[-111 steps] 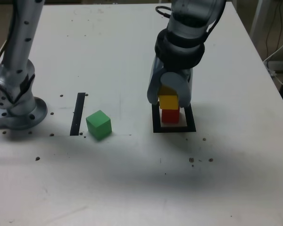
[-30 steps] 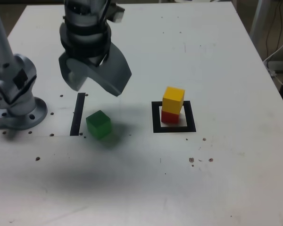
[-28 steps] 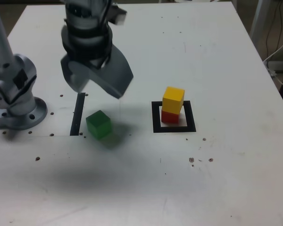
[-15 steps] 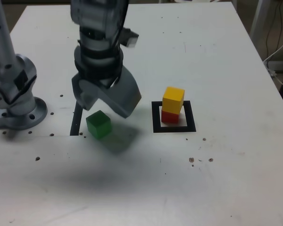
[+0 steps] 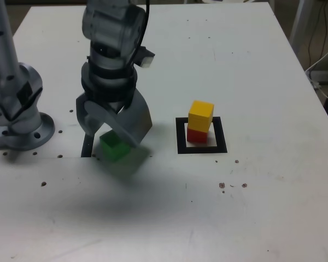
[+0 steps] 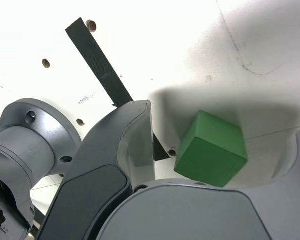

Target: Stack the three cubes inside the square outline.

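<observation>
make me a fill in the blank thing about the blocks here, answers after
The solid yellow cube sits on top of the ____ cube.
That stack stands inside a flat black ____ outline.
The cube outside the outline is ____.
The tool is open, its jaws on either side of the ____ cube.

Missing words: red; square; green; green

Gripper (image 5: 116, 131) now lower — down around green cube (image 5: 115, 146), away from the yellow cube (image 5: 201, 115)

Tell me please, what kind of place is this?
Probably a robotics lab or workshop: a robot arm works over a white table with drilled holes, and loose cables hang beyond its edge.
</observation>
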Available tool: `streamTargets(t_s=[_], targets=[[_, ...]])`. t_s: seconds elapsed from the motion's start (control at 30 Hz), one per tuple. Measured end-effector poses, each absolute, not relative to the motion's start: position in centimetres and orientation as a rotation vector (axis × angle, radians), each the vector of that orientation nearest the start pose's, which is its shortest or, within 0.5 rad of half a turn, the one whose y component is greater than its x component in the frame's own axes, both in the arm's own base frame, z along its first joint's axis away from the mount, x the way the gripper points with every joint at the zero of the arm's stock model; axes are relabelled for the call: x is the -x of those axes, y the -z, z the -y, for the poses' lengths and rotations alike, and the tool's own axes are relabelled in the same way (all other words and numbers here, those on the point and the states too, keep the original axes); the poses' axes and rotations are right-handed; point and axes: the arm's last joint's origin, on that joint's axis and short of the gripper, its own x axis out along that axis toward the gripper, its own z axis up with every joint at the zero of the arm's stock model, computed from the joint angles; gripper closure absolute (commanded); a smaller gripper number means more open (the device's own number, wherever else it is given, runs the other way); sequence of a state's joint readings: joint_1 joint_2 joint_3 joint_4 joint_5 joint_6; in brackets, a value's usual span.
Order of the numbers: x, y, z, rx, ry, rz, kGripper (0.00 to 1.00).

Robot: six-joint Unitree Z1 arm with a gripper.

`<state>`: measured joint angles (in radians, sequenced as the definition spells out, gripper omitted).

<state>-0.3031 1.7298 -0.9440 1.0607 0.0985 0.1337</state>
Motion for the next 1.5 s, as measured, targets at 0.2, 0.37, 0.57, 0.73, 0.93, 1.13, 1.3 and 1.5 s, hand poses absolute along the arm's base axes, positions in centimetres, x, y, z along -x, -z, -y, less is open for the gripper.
streamTargets(t_s=[0.2,0.37,0.57,0.73,0.93,1.13,1.3,1.5], targets=[[-21.3,-21.4,6.2,-0.465,0.265,-1.822,0.33],[-21.7,-20.8,6.5,-0.460,0.256,-1.814,0.52],[-21.8,-20.7,6.7,-0.458,0.243,-1.800,0.73],[-21.9,-20.7,6.7,-0.460,0.241,-1.793,0.75],[-21.9,-20.7,6.8,-0.463,0.239,-1.790,0.75],[-22.0,-20.8,6.8,-0.463,0.239,-1.785,0.75],[-22.1,-20.9,6.8,-0.463,0.239,-1.780,0.75],[-22.3,-21.3,6.8,-0.471,0.233,-1.789,0.75]])
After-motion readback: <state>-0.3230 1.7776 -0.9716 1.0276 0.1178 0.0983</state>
